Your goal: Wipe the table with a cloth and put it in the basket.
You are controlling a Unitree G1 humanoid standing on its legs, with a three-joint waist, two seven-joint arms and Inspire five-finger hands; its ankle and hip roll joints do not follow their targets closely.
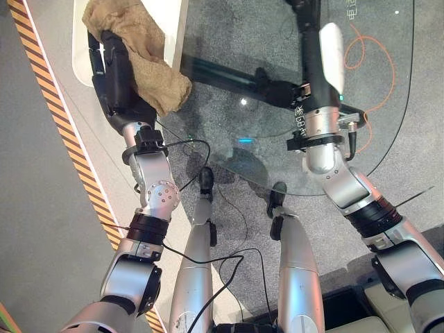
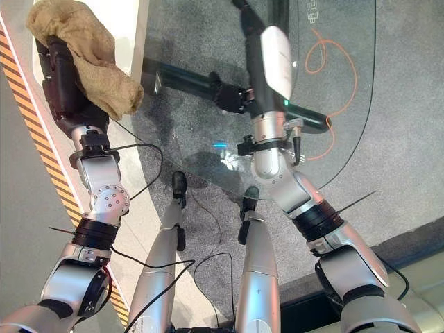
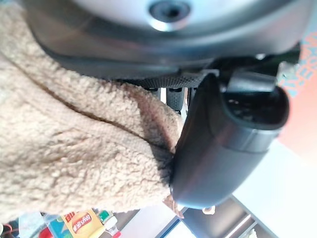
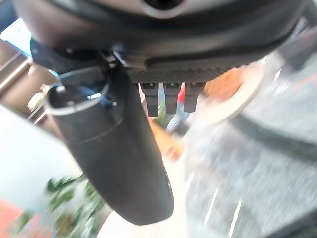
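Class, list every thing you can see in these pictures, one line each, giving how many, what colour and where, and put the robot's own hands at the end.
Cloth: one, tan and fuzzy, draped over the left hand and hanging down beside it, above the white surface's edge.
Glass table: one, clear round top, in front of the robot; the grey speckled floor shows through it.
White surface: one, white, next to the glass table on the robot's left.
Striped line: one, orange and black, on the floor at far left.
Orange cable: one, looped on the floor, seen through the glass.
Left hand: dark, closed on the cloth.
Right hand: dark with a white cover on its back, over the glass, holding nothing.
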